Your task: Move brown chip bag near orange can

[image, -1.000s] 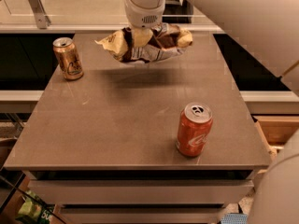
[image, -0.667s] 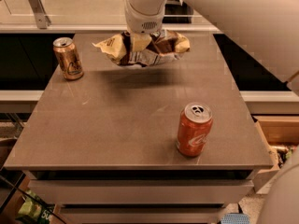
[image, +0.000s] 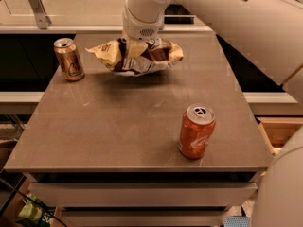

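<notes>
The gripper [image: 136, 51], clamped on the brown chip bag [image: 156, 56] toward the table's [image: 118, 126] 12 o'clock, hid the bag's middle; the arm [image: 227, 22] was cut off at 1 and 3 o'clock.

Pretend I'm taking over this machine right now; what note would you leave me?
The gripper has its fingers shut on the brown chip bag, held just above the table, far side.
The orange can stands upright at the far left corner, with a gap between it and the bag.
Done: bag picked up.
Left: bring it closer to the orange can, set it down, let go.
Ignore the red-orange can, front right.
</notes>
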{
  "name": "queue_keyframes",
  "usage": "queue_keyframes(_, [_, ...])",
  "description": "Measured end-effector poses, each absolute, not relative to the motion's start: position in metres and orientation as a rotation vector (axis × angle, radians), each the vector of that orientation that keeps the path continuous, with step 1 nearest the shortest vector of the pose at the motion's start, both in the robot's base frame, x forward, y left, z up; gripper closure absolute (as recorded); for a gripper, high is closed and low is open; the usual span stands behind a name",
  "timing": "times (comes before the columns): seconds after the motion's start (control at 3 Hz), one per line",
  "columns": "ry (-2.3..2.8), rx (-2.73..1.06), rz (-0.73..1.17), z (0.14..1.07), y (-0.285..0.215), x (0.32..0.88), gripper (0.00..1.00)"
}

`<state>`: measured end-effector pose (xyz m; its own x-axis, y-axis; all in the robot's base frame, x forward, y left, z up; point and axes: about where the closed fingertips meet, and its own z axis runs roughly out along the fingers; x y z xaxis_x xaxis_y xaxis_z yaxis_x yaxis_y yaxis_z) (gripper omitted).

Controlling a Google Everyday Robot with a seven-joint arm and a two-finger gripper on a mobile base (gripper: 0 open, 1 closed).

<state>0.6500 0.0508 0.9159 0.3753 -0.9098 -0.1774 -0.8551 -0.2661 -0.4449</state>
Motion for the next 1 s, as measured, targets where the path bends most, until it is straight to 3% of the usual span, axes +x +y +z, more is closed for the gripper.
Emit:
queue_keyframes(0.67, [1.477,-2.164,0.015,0.887,0.069,0.666,1.00])
queue_keyframes(1.0, [1.476,-2.167,0.028,0.883,0.071,0.666,0.85])
